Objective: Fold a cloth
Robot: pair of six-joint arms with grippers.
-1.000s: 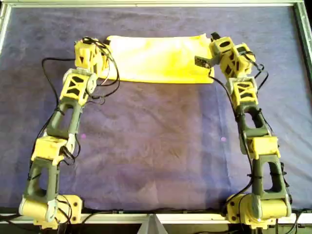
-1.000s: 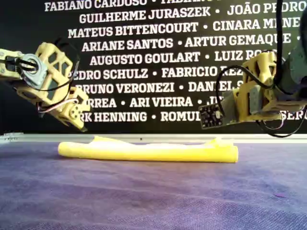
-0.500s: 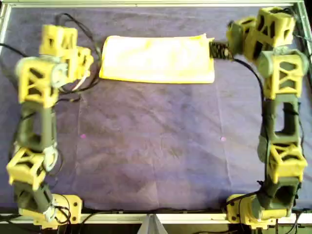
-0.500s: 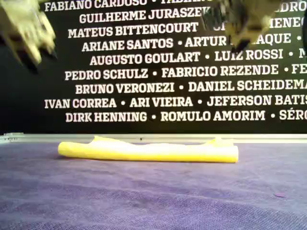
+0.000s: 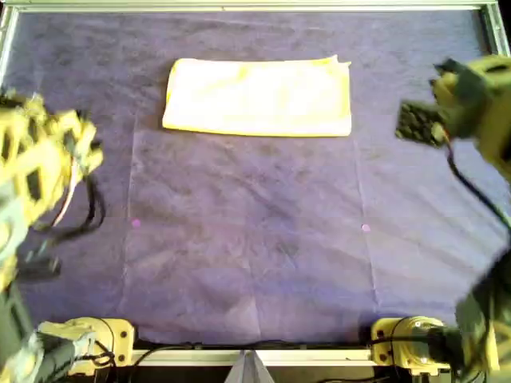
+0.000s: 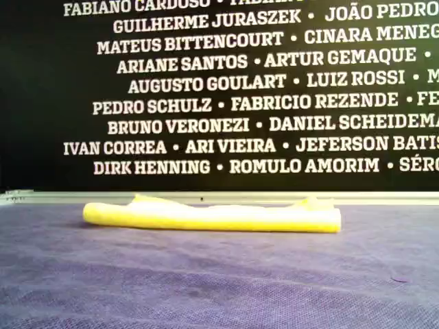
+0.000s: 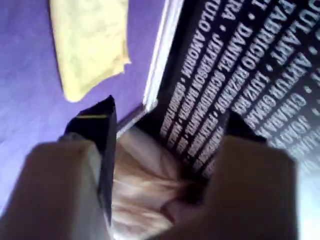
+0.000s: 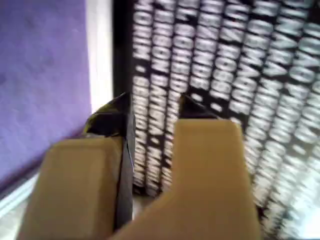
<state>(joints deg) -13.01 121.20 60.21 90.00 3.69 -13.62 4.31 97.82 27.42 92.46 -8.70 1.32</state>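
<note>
Both arms have withdrawn from the cloth (image 5: 257, 97) since half a second ago: in the overhead view one now sits blurred at the left edge, the other at the right edge, well apart from the fabric. The exterior view no longer contains either arm.

The cloth lies folded into a flat yellow rectangle in the upper centre of the overhead view, on the purple counter covering (image 5: 255, 239). The exterior view shows it as a low, rounded roll (image 6: 212, 216) at mid-frame.

The left wrist view shows the left tool (image 7: 167, 120) with its jaws wide apart and nothing between them; the cloth (image 7: 90, 42) lies beyond it. The right wrist view shows the right tool (image 8: 152, 107) with a narrow gap, also empty.

The black backdrop (image 6: 219, 96) carries white names, the exterior view giving them most legibly: "GUILHERME JURASZEK", "ARIANE SANTOS", "AUGUSTO GOULART", "BRUNO VERONEZI", "DIRK HENNING", "ROMULO AMORIM".
</note>
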